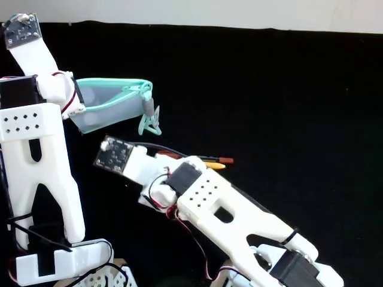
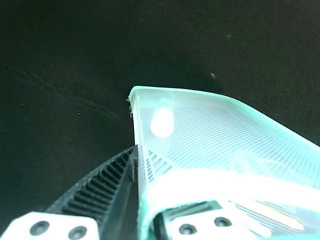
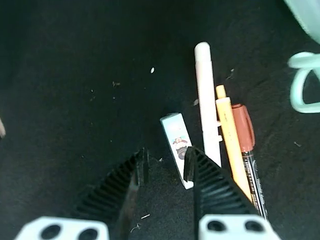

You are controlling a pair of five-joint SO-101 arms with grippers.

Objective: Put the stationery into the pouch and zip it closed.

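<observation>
The black bench [image 1: 287, 89] carries everything. Toward ten o'clock in the high view, the mint pouch [image 1: 111, 101] has one end clamped in the left pincer [image 2: 142, 175], apparently propped so that its mouth faces the stationery. Its ring pull [image 1: 149, 119] dangles at the free end. At about four o'clock from the pouch, the right pincer [image 3: 165, 162] hovers with its jaws parted and empty, seemingly lined up for a pick. A white pen [image 3: 205, 100], an orange pen [image 3: 227, 130] and a brown-capped marker [image 3: 243, 130] lie side by side outside the pouch. The small eraser [image 3: 177, 145] lies just beside them, at one jaw's tip.
</observation>
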